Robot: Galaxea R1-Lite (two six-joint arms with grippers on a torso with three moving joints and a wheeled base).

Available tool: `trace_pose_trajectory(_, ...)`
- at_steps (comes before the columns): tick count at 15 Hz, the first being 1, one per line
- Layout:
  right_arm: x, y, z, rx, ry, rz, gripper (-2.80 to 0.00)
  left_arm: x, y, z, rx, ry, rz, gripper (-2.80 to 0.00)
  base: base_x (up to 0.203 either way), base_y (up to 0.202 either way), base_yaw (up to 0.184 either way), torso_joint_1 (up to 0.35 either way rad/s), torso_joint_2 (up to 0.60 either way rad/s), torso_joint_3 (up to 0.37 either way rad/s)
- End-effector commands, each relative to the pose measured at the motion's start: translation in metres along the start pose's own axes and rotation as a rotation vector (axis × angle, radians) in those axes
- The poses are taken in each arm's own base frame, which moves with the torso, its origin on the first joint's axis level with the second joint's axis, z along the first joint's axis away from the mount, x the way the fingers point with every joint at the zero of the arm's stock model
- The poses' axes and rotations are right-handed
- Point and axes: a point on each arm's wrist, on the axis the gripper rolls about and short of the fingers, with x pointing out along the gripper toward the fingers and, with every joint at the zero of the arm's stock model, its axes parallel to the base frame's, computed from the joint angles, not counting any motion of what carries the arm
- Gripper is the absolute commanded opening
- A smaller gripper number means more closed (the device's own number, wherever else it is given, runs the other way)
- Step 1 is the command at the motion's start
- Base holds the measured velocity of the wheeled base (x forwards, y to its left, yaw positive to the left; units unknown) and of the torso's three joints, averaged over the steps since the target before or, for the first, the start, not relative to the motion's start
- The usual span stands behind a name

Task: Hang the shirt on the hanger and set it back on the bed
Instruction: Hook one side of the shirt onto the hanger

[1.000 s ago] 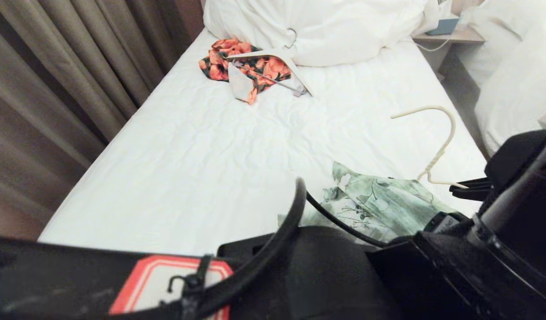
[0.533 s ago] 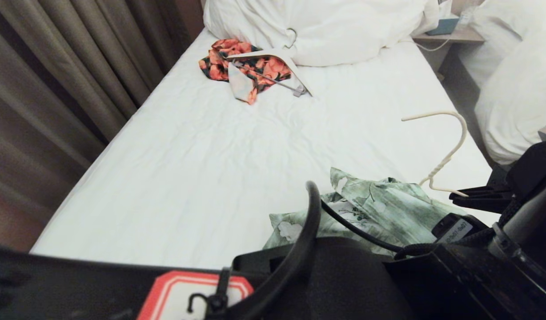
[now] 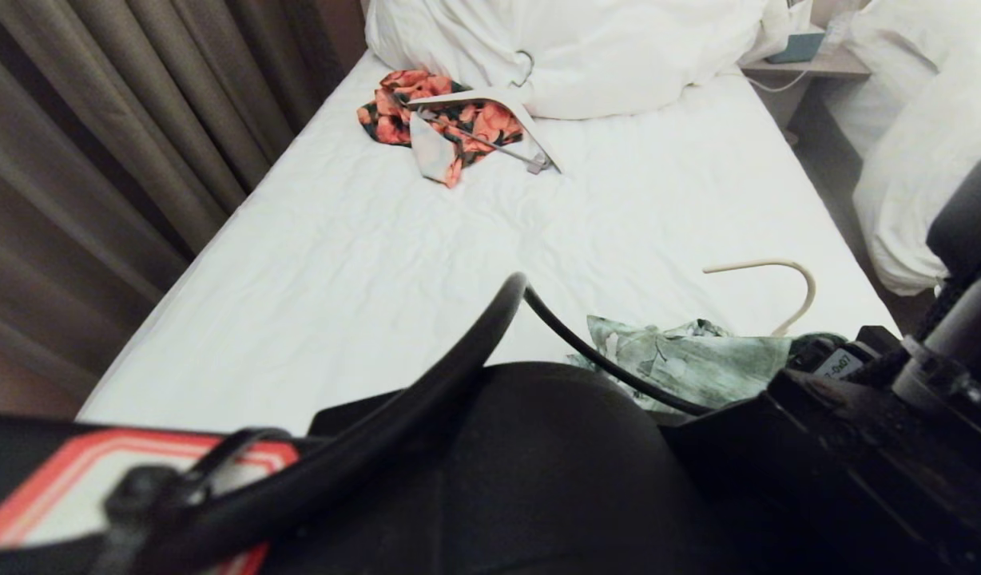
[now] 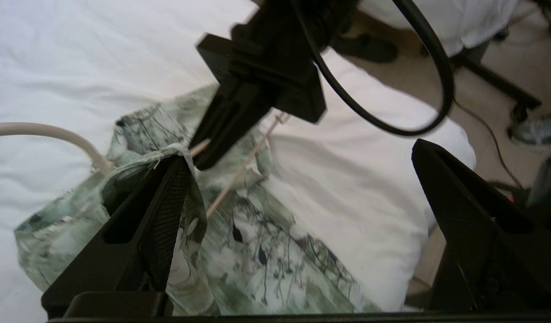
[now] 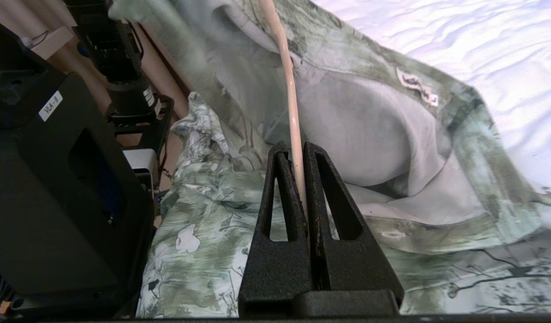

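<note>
The green-and-white shirt point(image 3: 690, 359) lies bunched at the near right of the bed point(image 3: 379, 263). The cream hanger point(image 3: 802, 287) sticks its hook up out of the collar. In the right wrist view my right gripper point(image 5: 295, 150) is shut on the hanger's thin wire point(image 5: 289, 89), with the shirt point(image 5: 369, 121) draped round it. My left gripper point(image 4: 298, 152) stands wide open over the shirt point(image 4: 257, 251), and a fold of cloth lies over one of its fingertips point(image 4: 177, 179). That view also shows the right gripper point(image 4: 212, 152) and the hanger's hook point(image 4: 42, 131).
An orange floral garment point(image 3: 442, 116) under a wide white hanger point(image 3: 490, 104) lies at the far end by the duvet point(image 3: 586, 48). Curtains point(image 3: 99, 136) run along the left. A second bed point(image 3: 922, 160) and a nightstand point(image 3: 810, 64) stand right. A person's shoe point(image 4: 535, 130) is on the floor.
The hanger's hook has dropped closer to the sheet, and the shirt with it. My left arm has risen and now covers more of the head view. The right gripper has gone mostly out of sight there.
</note>
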Motion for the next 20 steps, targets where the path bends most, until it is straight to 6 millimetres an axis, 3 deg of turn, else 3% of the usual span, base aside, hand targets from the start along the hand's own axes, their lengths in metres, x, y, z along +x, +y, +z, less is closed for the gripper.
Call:
trace_pose_trajectory(1,0.000,0.001,0.000,-0.003,-0.007,0.006,-2.80,-0.001,0.000,-0.003,0.007,0.017,0.001,0.00,0.000,0.000,0.000,0.000,0.00,0.000)
trace_pose_trajectory(3,0.000,0.002,0.001,-0.008,-0.007,0.005,-2.80,-0.001,0.003,-0.004,0.007,0.024,0.008,0.00,0.000,0.000,0.000,0.000,0.00,0.000)
trace_pose_trajectory(8,0.000,0.000,0.002,-0.014,-0.007,0.004,-2.80,0.010,-0.008,-0.028,0.129,0.115,-0.020,0.00,0.000,0.000,0.000,0.000,0.00,0.000)
trace_pose_trajectory(11,-0.004,-0.001,0.002,-0.014,-0.006,-0.010,-2.80,0.006,-0.008,-0.035,0.202,0.243,-0.048,0.00,0.000,0.000,0.000,0.000,0.00,0.000)
trace_pose_trajectory(17,-0.007,-0.003,0.004,-0.021,-0.006,-0.021,-2.80,0.002,-0.004,-0.034,0.212,0.362,-0.100,0.00,0.000,0.000,0.000,0.000,0.00,0.000)
trace_pose_trajectory(20,-0.006,-0.002,0.006,-0.026,-0.006,-0.018,-2.80,-0.013,0.000,-0.034,0.162,0.444,-0.232,0.00,0.000,0.000,0.000,0.000,0.00,0.000)
